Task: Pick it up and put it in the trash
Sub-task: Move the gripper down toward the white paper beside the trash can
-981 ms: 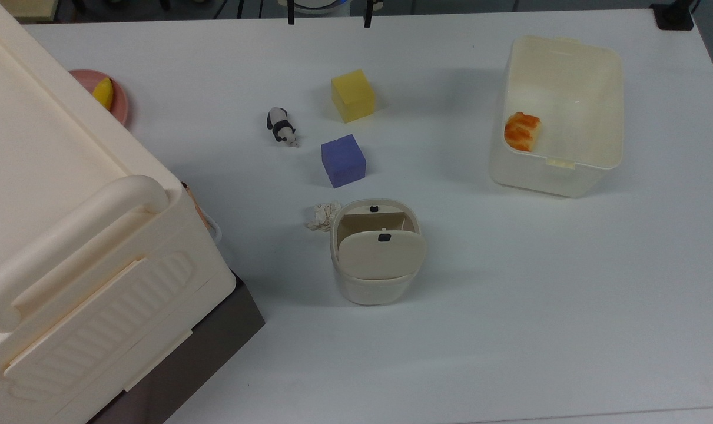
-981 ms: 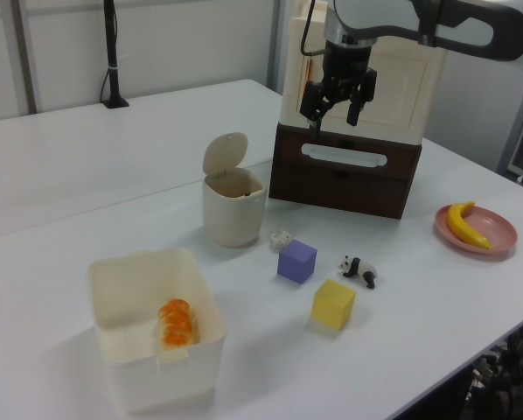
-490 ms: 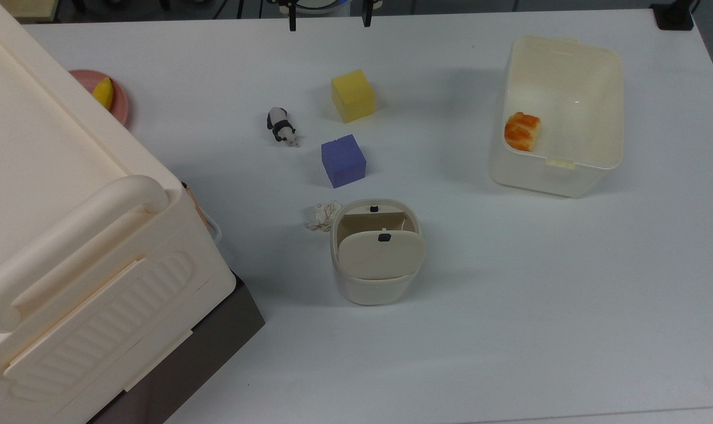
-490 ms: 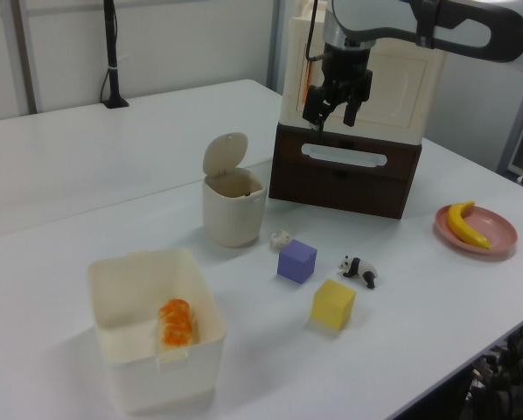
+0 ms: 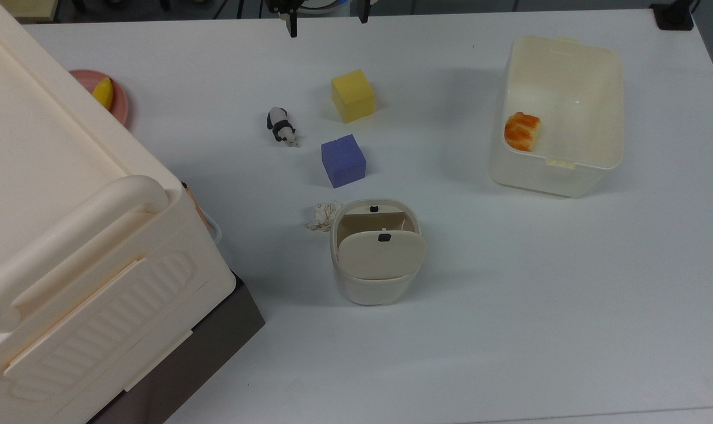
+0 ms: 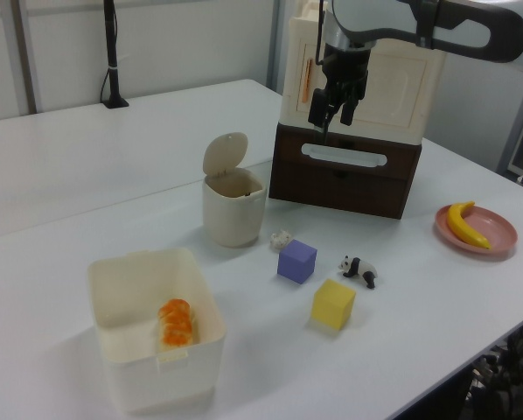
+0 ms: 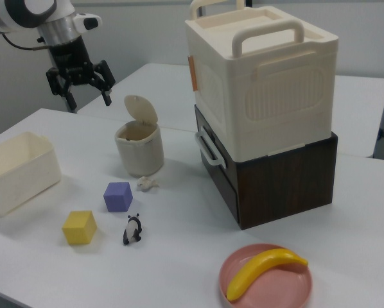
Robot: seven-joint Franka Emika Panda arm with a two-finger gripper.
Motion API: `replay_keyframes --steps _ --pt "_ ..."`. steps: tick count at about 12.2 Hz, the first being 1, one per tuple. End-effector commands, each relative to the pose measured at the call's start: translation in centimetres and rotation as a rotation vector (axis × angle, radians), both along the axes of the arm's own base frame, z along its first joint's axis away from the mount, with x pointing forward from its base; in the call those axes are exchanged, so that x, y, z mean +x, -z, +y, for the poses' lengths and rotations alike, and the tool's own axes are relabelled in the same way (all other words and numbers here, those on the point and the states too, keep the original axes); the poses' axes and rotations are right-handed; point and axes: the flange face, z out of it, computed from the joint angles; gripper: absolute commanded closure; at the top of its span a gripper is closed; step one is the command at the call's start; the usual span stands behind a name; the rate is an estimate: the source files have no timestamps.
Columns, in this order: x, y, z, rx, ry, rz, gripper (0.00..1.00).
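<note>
Paper wad (image 5: 322,216): small, crumpled, off-white; lay on the tabletop (image 5: 509,306) just beside the trash bin (image 5: 377,252), at the bin's left in the top view. In the right view the wad (image 7: 146,184) sat in front of the bin (image 7: 139,149), between it and the purple cube (image 7: 118,196). Shape irregular; in the top view it looked slightly longer from upper right to lower left, though no clear pointing direction could be told.

Trash bin: cream, rounded, upright; flap lid raised, with small black knobs, opening exposed.

Gripper (image 7: 81,91): raised above the tabletop, well apart from the wad, pointing downward; jaws spread wide, holding nothing. In the left view the gripper (image 6: 333,114) hung in front of the large box. In the top view the fingertips (image 5: 289,28) showed at the upper edge.

Purple cube (image 5: 343,160): near the wad, apart from it. Yellow cube (image 5: 352,95): beyond the purple one in the top view. Panda figurine (image 5: 281,126): at the top view's left of the cubes.

Rectangular tub (image 5: 609,106): cream, open, held an orange item (image 5: 521,131).

Handled box (image 7: 262,77): large, cream, stacked on a dark brown drawer unit (image 7: 275,179).

Pink plate (image 7: 298,289): carried a banana (image 7: 264,269).
</note>
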Motion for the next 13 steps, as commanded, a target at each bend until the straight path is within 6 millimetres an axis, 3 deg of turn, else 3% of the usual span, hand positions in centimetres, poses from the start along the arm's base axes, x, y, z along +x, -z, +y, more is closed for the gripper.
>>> replay_keyframes --steps 1,6,7,9,11,13 --pt "0.0 0.8 -0.6 -0.006 -0.095 0.008 0.0" --pt "0.2 0.9 -0.6 -0.007 -0.115 0.011 0.0" --pt "0.2 1.0 -0.6 -0.008 -0.126 0.014 0.19" --pt "0.3 1.1 -0.6 -0.01 -0.159 0.018 0.22" --pt "0.8 1.7 -1.1 -0.011 -0.163 0.026 0.0" --pt "1.8 2.2 -1.7 -0.009 -0.167 -0.006 0.0"
